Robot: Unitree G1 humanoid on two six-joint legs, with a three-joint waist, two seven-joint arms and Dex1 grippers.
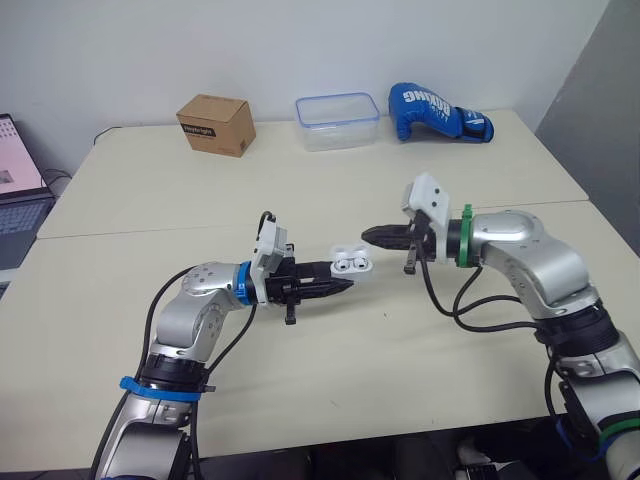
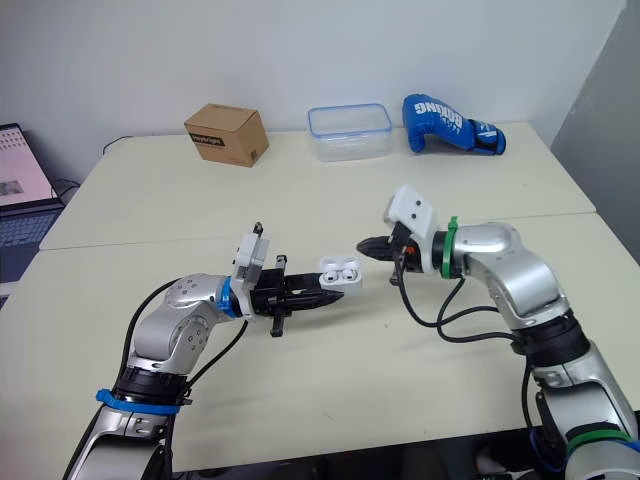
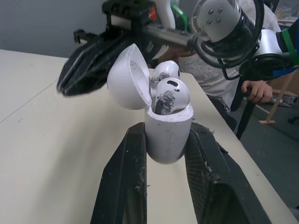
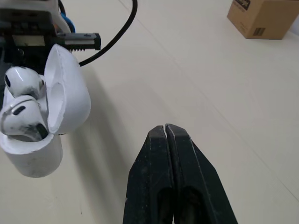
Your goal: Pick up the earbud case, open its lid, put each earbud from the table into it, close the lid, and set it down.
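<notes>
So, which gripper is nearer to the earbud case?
Left. The left gripper holds the open case between its fingers. The right gripper is shut and points at the case from the other side, close to it but not touching.

white earbud case [image 3: 168, 135], blue glove [image 1: 437, 112]

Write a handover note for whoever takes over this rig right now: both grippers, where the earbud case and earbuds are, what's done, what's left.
Left gripper: shut on the earbud case, held over the table.
Right gripper: shut and empty, tips close to the case on the lid's side.
Case: lid hinged open, both earbuds seated inside.
Done: case picked up, lid opened, earbuds in.
Left: close the lid, then set the case down on the table.
</notes>
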